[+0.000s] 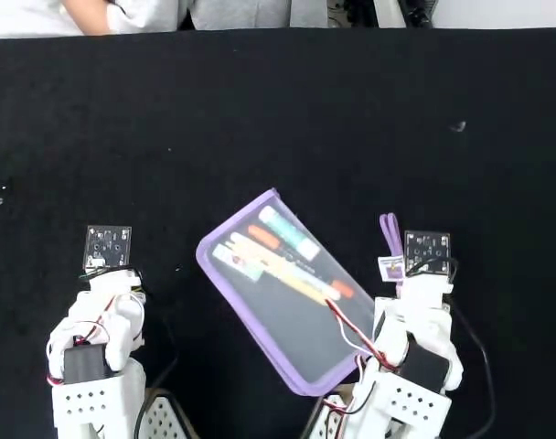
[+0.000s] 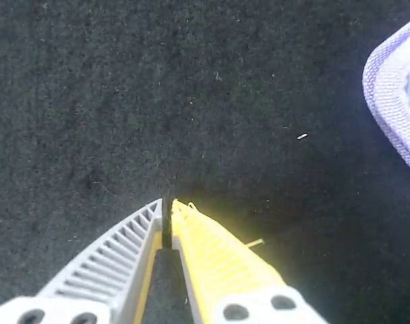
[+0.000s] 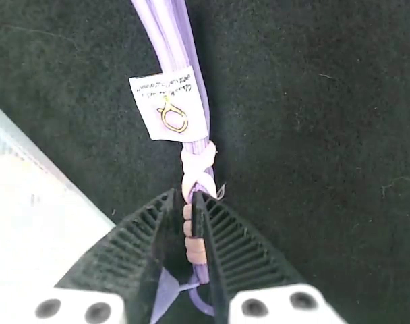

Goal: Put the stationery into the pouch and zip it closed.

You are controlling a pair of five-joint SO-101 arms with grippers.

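Note:
A clear pouch (image 1: 301,325) with purple edging lies slantwise on the black table between the two arms. Several pens and markers (image 1: 278,251) show through its upper half. A purple strap (image 1: 389,233) with a white tag (image 1: 391,267) runs off its right side. My right gripper (image 3: 188,199) is shut on that strap (image 3: 171,40), just below the knot and the tag (image 3: 168,102), with a corner of the pouch (image 3: 30,202) beside it. My left gripper (image 2: 168,206) is shut on nothing above bare table, the pouch's purple edge (image 2: 394,94) off to one side.
The black tabletop (image 1: 278,110) stretches far beyond the pouch. Both arm bases stand at the near edge, with red and white wires (image 1: 351,334) from the right arm lying over the pouch's lower corner. People's sleeves show past the far edge.

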